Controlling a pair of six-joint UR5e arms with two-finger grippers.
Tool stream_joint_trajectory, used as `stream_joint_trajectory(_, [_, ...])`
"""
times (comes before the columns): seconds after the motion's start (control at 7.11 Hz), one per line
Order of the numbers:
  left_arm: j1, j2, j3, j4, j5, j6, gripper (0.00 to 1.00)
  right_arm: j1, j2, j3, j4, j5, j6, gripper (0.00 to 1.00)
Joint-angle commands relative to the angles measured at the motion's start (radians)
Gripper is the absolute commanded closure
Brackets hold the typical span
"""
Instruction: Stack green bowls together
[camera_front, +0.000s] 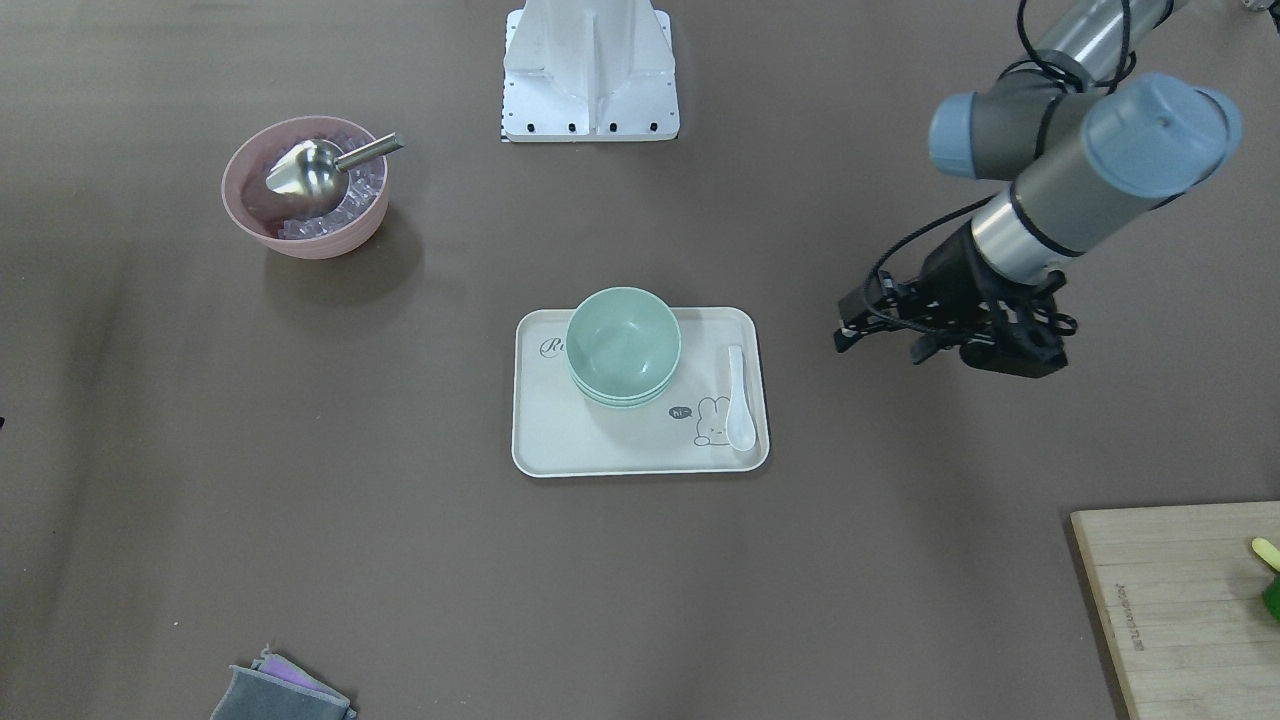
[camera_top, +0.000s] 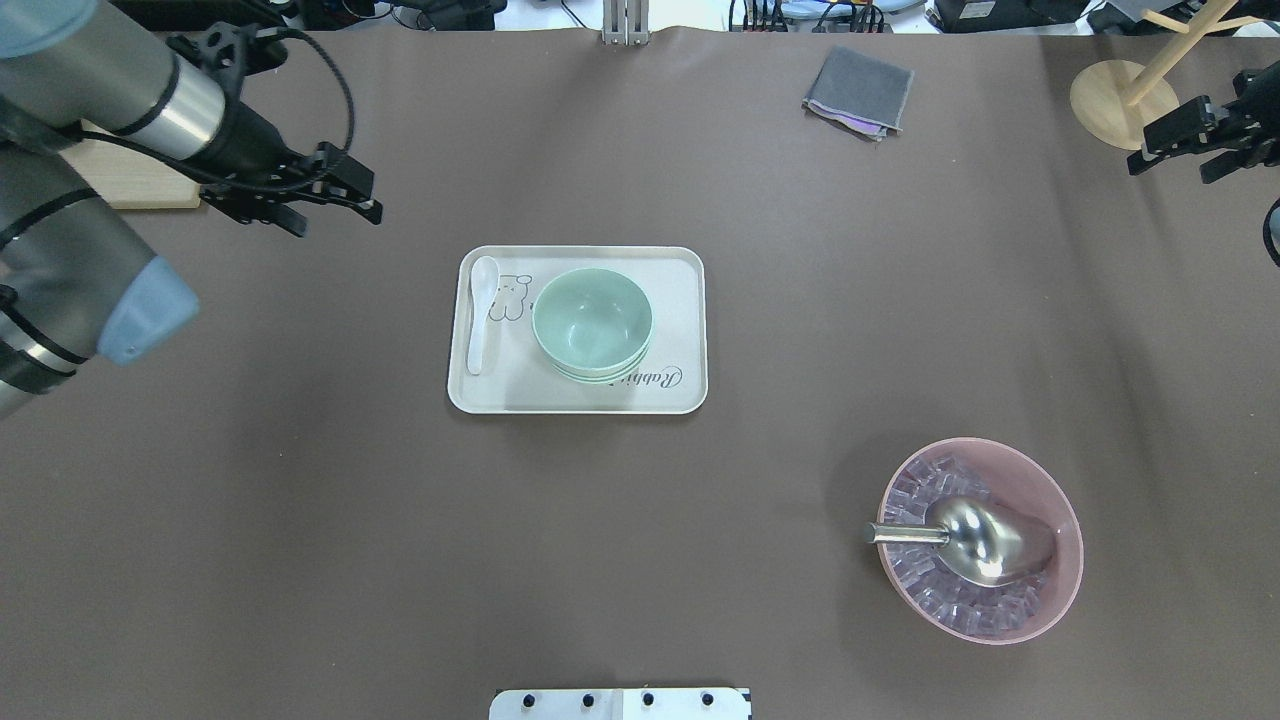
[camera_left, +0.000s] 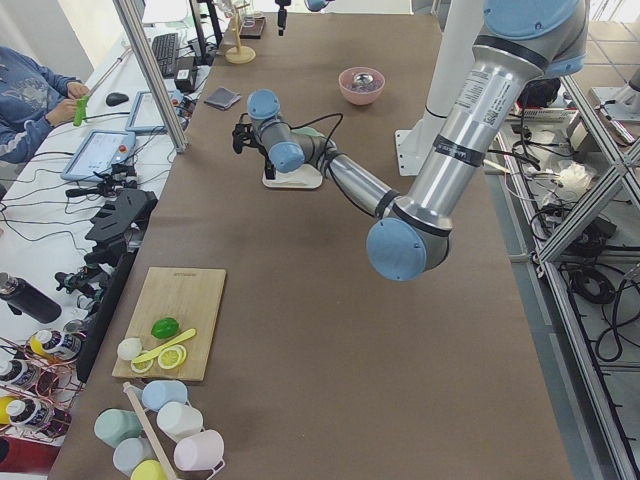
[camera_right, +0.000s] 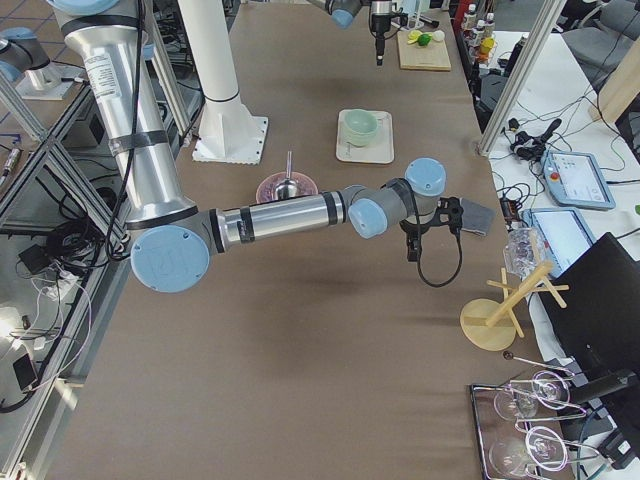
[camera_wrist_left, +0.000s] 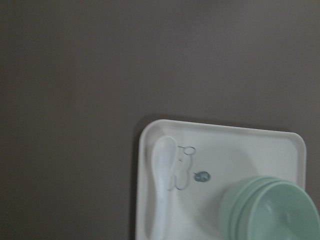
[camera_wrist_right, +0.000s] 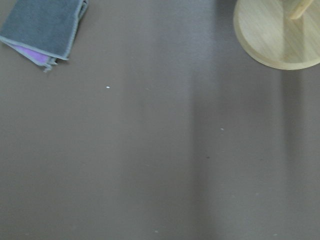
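The green bowls (camera_front: 623, 345) sit nested in one stack on a cream tray (camera_front: 560, 440) at the table's middle. The stack also shows in the overhead view (camera_top: 592, 322) and the left wrist view (camera_wrist_left: 272, 210). A white spoon (camera_top: 480, 312) lies on the tray (camera_top: 685, 280) beside the stack. My left gripper (camera_top: 338, 222) hovers open and empty off the tray's far-left corner, apart from it; it also shows in the front view (camera_front: 880, 350). My right gripper (camera_top: 1172, 172) is open and empty, far off at the table's far right edge.
A pink ribbed bowl (camera_top: 980, 540) with ice and a metal scoop stands near right. A grey cloth (camera_top: 858, 90) and a wooden stand (camera_top: 1110, 100) lie at the far side. A wooden cutting board (camera_front: 1180, 600) is at the far left.
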Motion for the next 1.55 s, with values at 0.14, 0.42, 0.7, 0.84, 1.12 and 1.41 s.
stream_joint_trajectory(0.14, [-0.245, 0.224, -0.004, 0.156, -0.032, 0.582, 0.01, 0.092, -0.004, -0.097, -0.108, -0.023, -0.324, 0.00])
stream_joint_trajectory(0.42, [-0.432, 0.241, 0.002, 0.462, -0.046, 0.953, 0.01, 0.149, -0.012, -0.169, -0.106, -0.023, -0.426, 0.00])
stream_joint_trajectory(0.7, [-0.547, 0.295, 0.034, 0.562, -0.043, 1.171, 0.01, 0.149, -0.040, -0.170, -0.097, -0.025, -0.437, 0.00])
stream_joint_trajectory(0.84, [-0.593, 0.354, 0.034, 0.547, -0.038, 1.173, 0.01, 0.157, -0.041, -0.167, -0.097, -0.025, -0.439, 0.00])
stream_joint_trajectory(1.12, [-0.605, 0.459, 0.042, 0.428, 0.045, 1.150, 0.01, 0.157, -0.038, -0.168, -0.097, -0.025, -0.439, 0.00])
stream_joint_trajectory(1.41, [-0.605, 0.468, 0.040, 0.418, 0.039, 1.078, 0.01, 0.157, -0.041, -0.170, -0.096, -0.025, -0.439, 0.00])
